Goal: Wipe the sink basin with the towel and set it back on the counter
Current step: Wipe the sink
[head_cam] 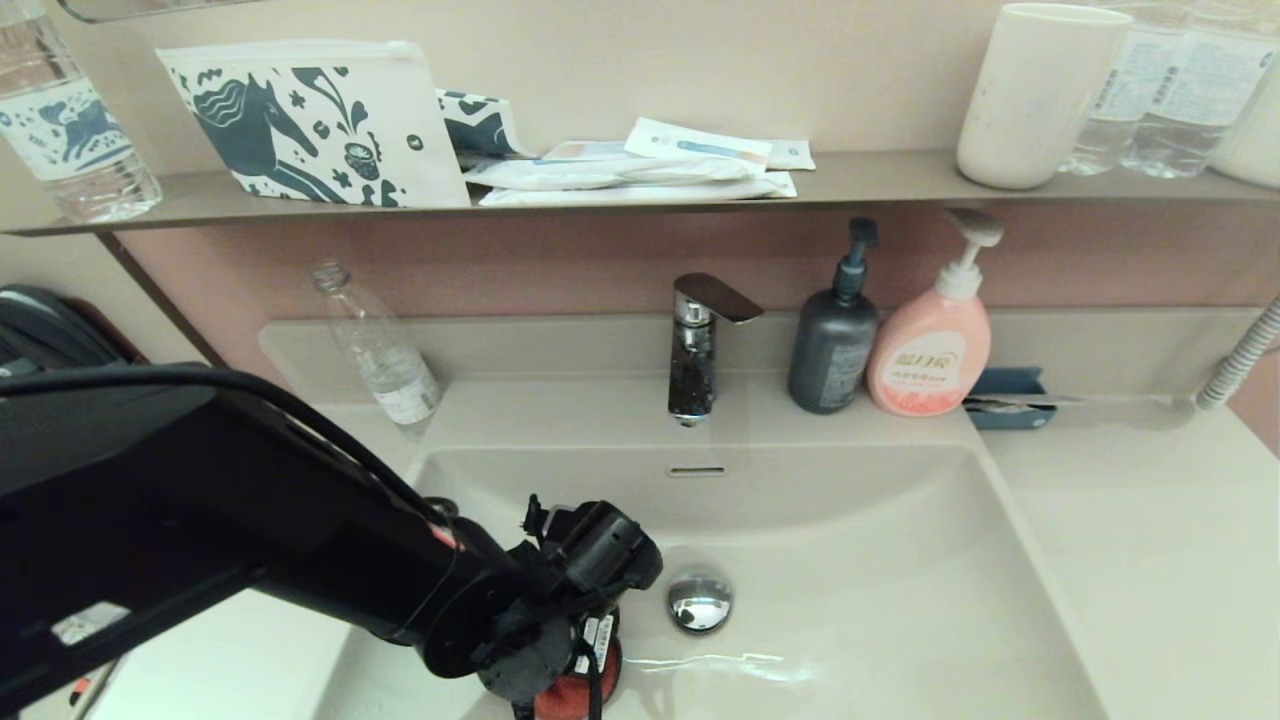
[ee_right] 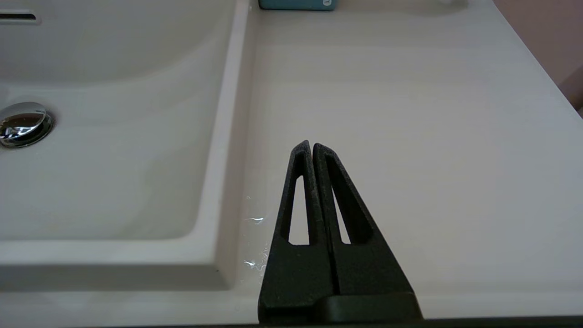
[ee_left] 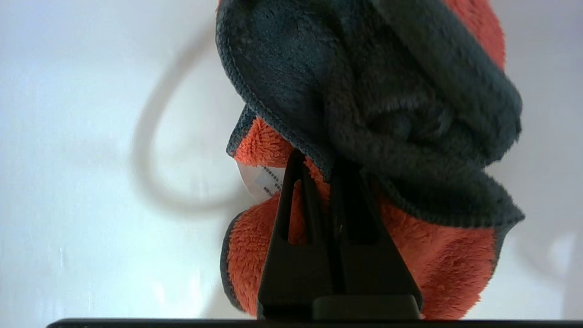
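So the left gripper (ee_left: 319, 159) has its fingers pinched tight on the towel (ee_left: 378, 136), and only the left wrist view really shows it: grey side bunched on top, orange pile underneath, pressed against the glossy sink basin (head_cam: 880, 580). From the head view you barely catch an orange scrap under the arm, just beside the chrome drain stopper (head_cam: 699, 600). The right gripper (ee_right: 312, 146) only turns up in its own wrist view, fingers closed on nothing, hovering over the counter (ee_right: 410, 136) beside the basin's rim.
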Controlling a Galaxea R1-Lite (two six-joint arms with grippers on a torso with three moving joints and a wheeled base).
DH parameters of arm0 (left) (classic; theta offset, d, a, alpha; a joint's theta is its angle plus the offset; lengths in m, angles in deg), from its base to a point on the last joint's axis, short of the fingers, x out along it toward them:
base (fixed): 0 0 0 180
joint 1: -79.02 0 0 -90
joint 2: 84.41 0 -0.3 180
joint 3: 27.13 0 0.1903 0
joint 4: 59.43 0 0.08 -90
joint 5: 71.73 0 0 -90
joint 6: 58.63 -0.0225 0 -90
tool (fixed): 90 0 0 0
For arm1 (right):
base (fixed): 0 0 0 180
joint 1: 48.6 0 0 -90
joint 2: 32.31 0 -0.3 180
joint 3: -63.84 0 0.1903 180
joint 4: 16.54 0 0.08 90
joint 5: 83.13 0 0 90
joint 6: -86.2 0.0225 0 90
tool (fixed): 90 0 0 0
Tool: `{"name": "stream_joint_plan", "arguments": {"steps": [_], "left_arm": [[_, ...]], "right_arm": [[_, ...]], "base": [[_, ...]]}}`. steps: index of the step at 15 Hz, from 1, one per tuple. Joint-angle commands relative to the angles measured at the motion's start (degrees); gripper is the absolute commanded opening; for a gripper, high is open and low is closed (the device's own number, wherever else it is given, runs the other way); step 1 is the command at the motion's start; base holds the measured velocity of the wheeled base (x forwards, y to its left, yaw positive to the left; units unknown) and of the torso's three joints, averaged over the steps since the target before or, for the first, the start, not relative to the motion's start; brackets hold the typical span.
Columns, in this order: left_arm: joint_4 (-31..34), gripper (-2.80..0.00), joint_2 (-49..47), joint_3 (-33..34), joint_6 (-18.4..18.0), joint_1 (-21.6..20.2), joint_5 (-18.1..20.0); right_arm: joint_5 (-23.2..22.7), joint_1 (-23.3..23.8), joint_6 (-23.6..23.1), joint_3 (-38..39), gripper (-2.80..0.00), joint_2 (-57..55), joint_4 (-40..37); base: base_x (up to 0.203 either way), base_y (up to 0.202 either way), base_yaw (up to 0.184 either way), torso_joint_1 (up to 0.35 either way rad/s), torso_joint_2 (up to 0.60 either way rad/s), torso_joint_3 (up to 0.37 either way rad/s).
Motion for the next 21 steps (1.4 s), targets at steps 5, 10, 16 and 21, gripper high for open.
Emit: {"name": "stream_joint_plan", "arguments": {"steps": [5,10,16,21], "left_arm": [[-23.46,-2.80,-1.35,7.82,-8.56,-1.85,-0.47],[-31.16,-2.80,-1.70,7.14,-12.82,-1.85,-0.70],[-32.91,-2.80,-4.32,1.91,-14.36,-0.39,-3.97],[-31.13,-2.80,-5.45,-3.28,-12.78,3.89,-7.09]], "right_arm": [[0.00,-0.01,-0.03,-0.01,-2.80,-0.07,0.00],[0.00,-0.01,-0.03,-0.01,-2.80,-0.07,0.00],[0.00,-0.01,-0.03,-0.01,-2.80,-0.07,0.00],[0.00,-0.01,-0.03,-0.01,-2.80,-0.07,0.00]], "base": [[0.000,0.000,0.000,0.000,0.00,0.000],[0.000,0.000,0.000,0.000,0.00,0.000],[0.000,0.000,0.000,0.000,0.00,0.000],[0.000,0.000,0.000,0.000,0.00,0.000]]}}
